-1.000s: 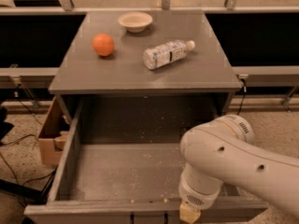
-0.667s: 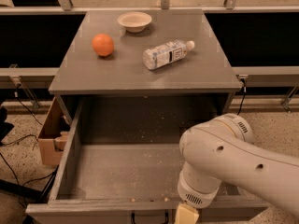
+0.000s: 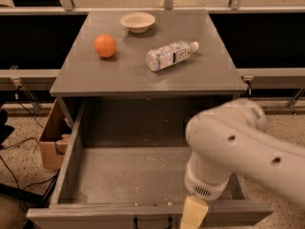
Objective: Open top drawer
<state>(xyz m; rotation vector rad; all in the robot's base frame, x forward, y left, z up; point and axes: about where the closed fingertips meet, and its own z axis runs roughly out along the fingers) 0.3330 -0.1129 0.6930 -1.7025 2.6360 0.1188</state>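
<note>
Hanging at front rim of top drawer (image 3: 86, 212), gripper (image 3: 193, 214) is cut off below; its spread cannot be told. Drawer stands as far out as before.

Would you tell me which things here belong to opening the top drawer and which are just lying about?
Job: top drawer, pulled out; its black handle; gripper at the drawer's front edge.
Lying about: orange, bowl, bottle, cardboard box.

Dark print on the label of the bottle (image 3: 169, 55), lettering not legible, nothing else readable
</note>
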